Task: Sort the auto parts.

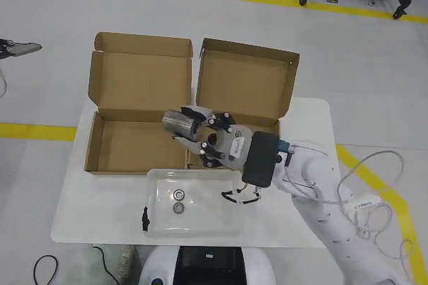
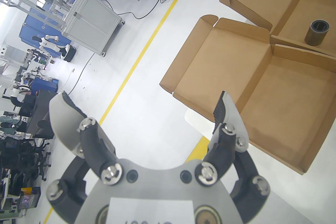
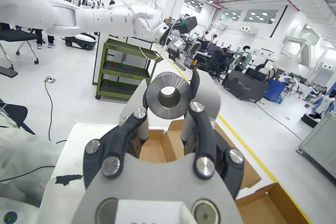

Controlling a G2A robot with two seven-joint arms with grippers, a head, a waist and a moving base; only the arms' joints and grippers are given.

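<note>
Holding a silver cylinder (image 3: 168,99) by its sides, the right gripper (image 1: 195,128) hangs over the far half of the table (image 1: 307,128), at the seam where the left box (image 1: 121,146) meets the right box (image 2: 291,20). Key relation, as we read the top view: the cylinder sticks out left of the palm. Its long axis is level and runs left-right, with the free end aimed left and slightly far. So the part is above the right edge of the left box floor, while the gripper body sits more over the right box. We judge the drop turns on which side of that seam the part ends up. As it hangs, it would land in the left box; a shift right would be needed for the other. A dark sleeve (image 2: 316,33) stands upright in the right box; we cannot tell if it counts as the same kind. The left gripper (image 2: 144,104) is spread wide with nothing in it, off the table at far left and well apart from both boxes, so the right arm is the nearer one. Two bearings (image 1: 178,207) lie in the clear tray (image 1: 200,217) on the near side.
</note>
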